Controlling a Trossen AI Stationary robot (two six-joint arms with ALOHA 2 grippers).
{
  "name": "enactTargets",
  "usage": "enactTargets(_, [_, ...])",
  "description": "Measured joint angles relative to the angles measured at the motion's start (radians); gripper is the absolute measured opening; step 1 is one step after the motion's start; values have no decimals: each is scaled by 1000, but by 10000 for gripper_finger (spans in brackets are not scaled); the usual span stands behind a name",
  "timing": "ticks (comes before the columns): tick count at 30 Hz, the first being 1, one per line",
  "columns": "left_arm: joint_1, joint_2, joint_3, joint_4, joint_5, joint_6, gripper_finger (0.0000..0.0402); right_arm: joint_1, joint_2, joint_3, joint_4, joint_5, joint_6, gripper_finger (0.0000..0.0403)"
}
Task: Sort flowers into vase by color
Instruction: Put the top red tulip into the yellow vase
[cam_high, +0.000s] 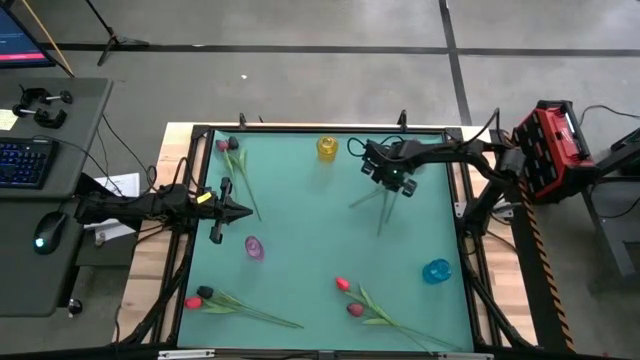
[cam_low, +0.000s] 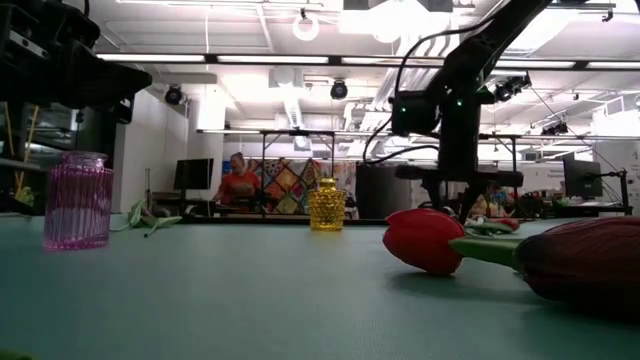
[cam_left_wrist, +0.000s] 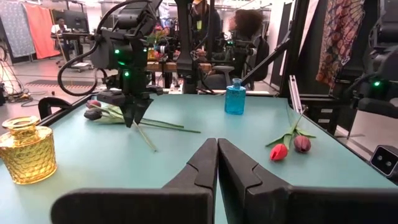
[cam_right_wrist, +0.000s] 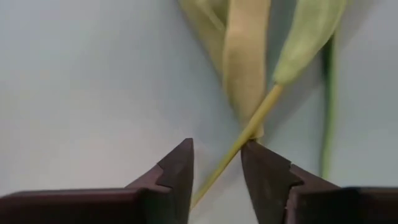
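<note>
Beside the yellow vase (cam_high: 327, 149), a thin flower stem (cam_right_wrist: 239, 143) is straddled by the narrowly parted right gripper (cam_right_wrist: 216, 163), while the left gripper (cam_left_wrist: 217, 155) is kept closed.

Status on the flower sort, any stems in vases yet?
None yet: the yellow vase, pink vase and blue vase all look empty. In hand: the right gripper is down at the far flowers, fingers straddling a stem, not closed. The left gripper waits at the left edge, shut. Left: every flower, including the near pairs and far-left ones.
</note>
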Motion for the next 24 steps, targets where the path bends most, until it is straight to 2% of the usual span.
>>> enactTargets(5, [0, 0, 0, 0, 0, 0, 0, -2, 5, 0, -29, 10, -9, 54])
enactTargets(11, [0, 0, 0, 0, 0, 0, 0, -14, 5, 0, 1, 41, -116, 7])
enactTargets(18, [0, 0, 0, 0, 0, 0, 0, -2, -45, 12, 51, 19, -323, 2])
enactTargets(24, [0, 0, 0, 0, 0, 0, 0, 1, -196, 29, 42, -30, -582, 1])
